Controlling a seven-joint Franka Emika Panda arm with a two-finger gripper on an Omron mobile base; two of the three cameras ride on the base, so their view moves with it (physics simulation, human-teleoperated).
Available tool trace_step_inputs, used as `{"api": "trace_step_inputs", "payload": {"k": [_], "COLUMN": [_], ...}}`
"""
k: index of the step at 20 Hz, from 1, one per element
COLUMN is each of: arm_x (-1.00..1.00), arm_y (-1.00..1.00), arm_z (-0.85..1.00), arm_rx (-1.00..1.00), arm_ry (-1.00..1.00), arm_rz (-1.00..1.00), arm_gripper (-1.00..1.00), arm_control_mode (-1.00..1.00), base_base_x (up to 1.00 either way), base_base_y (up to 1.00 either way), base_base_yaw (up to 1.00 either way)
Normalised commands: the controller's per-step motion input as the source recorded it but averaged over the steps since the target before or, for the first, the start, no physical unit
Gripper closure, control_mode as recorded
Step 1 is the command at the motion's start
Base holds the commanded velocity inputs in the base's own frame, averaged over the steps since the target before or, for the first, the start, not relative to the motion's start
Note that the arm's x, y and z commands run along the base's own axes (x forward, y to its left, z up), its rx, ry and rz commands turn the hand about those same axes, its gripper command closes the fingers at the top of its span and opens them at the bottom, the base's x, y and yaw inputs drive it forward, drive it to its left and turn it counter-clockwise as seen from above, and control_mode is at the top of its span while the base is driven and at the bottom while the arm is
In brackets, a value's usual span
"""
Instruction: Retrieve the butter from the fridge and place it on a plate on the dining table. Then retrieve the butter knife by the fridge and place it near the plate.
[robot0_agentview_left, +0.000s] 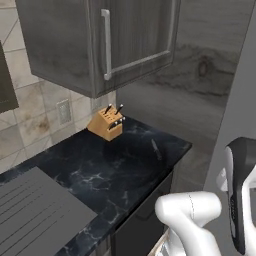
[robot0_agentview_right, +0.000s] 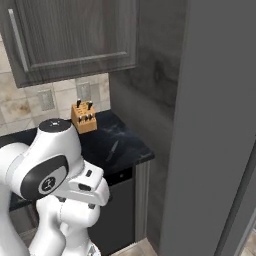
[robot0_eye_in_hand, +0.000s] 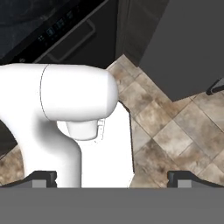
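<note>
While the knife block (robot0_agentview_left: 107, 123) stands near, butter knife (robot0_agentview_left: 156, 149) lies on counter (robot0_agentview_left: 100, 175).

The fridge (robot0_agentview_right: 215, 125) runs off the top, right and bottom edges beside the counter (robot0_agentview_right: 125, 142). On that counter, the butter knife (robot0_agentview_left: 156, 149) is a thin sliver, its details too small to read.

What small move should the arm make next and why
Probably raise the end effector toward the fridge. Its door looks closed, so the butter cannot be reached yet. The fingers stand wide apart with nothing between them, pointing down at the tiled floor.
</note>
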Motion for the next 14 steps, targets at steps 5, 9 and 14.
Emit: {"api": "trace_step_inputs", "payload": {"k": [5,9,14], "arm_x": [0.00,0.19,0.67], "arm_y": [0.00,0.00,0.00], "arm_z": [0.00,-0.01,-0.02], "arm_rx": [0.00,0.00,0.06], "arm_ry": [0.00,0.00,0.00], "arm_rz": [0.00,0.00,0.00], "arm_gripper": [-1.00,-1.00,-1.00], "arm_control_mode": [1.00,-1.00,-1.00], "base_base_x": [0.47,0.51,0.00], "base_base_y": [0.11,0.03,0.00], "base_base_yaw": [0.00,0.00,0.00]}}
